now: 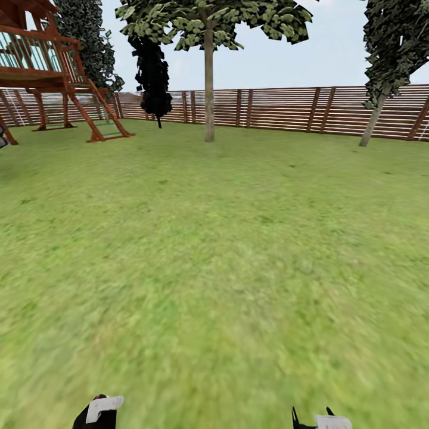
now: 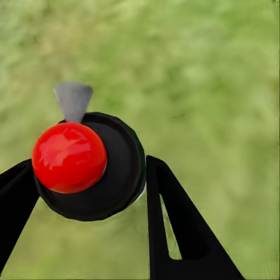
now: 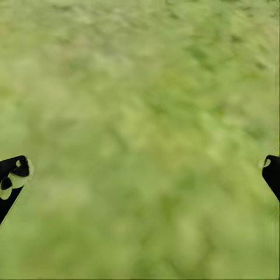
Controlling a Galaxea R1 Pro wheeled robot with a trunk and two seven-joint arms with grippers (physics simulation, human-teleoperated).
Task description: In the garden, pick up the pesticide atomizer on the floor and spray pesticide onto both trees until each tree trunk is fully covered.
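Left gripper: closed on the pesticide atomizer, seen from above as a dark round body with a red cap and a pale grey nozzle.
Left fingers: black, pressed against the bottle's sides; lawn beneath.
Right gripper: spread wide, nothing between the tips; grass below.
Right fingers: black with pale marks.
Tree trunk: pale, upright, far ahead of both grippers, before the slat fence.
Second trunk: leaning, far ahead to the right.
Play structure: far ahead, left.
Step judged: approach; grip to be kept firm, nozzle to be aimed at the trunk once near.
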